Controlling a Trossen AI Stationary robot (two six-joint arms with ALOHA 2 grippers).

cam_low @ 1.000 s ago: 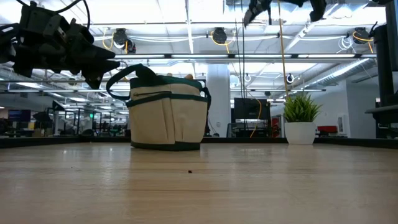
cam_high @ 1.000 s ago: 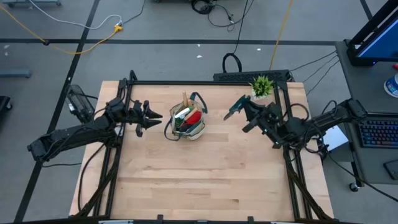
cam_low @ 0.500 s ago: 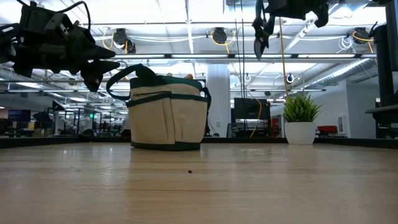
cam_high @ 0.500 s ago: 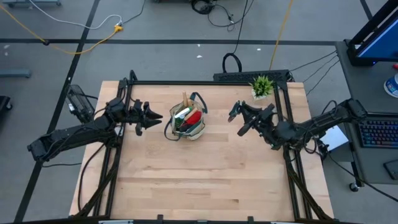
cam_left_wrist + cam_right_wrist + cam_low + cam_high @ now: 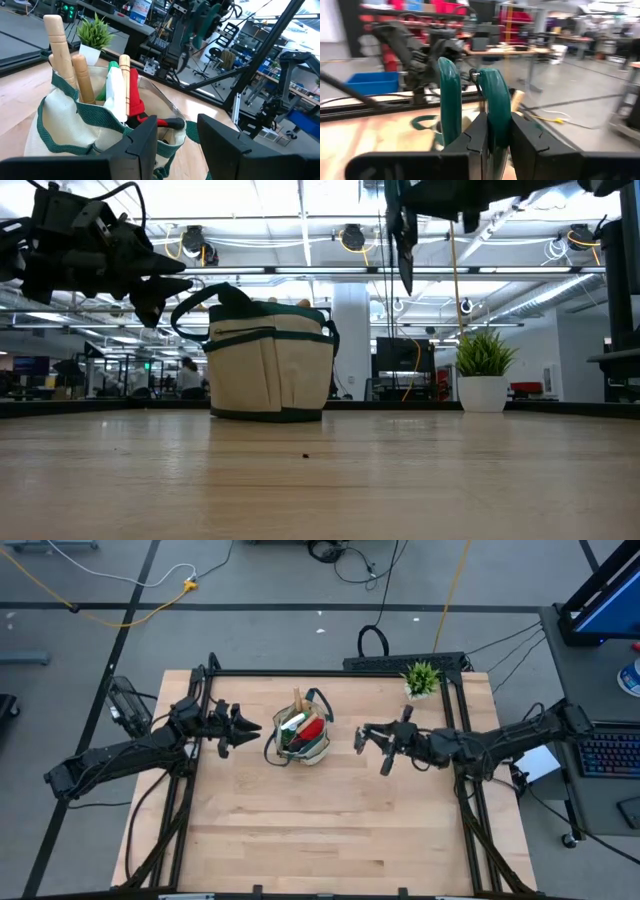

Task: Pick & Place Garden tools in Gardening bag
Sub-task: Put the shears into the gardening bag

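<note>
The beige gardening bag [image 5: 301,737] with green trim stands on the table's far half. In it are wooden tool handles [image 5: 59,40], a red glove [image 5: 134,95] and a green and white bottle [image 5: 114,90]. My left gripper [image 5: 252,728] hovers level just left of the bag, its fingers apart, beside the raised loop handle [image 5: 188,308]. My right gripper [image 5: 380,745] is in the air right of the bag, shut on green-handled pruning shears [image 5: 404,240]. My left gripper: I cannot tell whether it touches the bag's loop handle. My right gripper pinches one green handle of the shears [image 5: 495,112] between its two fingers, which point level toward the bag. The other handle [image 5: 449,95] stands free beside it. The shears are lifted clear, one end pointing down [image 5: 405,280].
A small potted plant [image 5: 421,678] stands at the table's far right corner. The near half of the wooden table [image 5: 320,830] is bare. A person [image 5: 188,376] shows far off in the room behind.
My right gripper has swung toward the bag and sunk a little, its wrist turning, so the shears now hang lower and nearer the bag. The bag has stayed in place.
</note>
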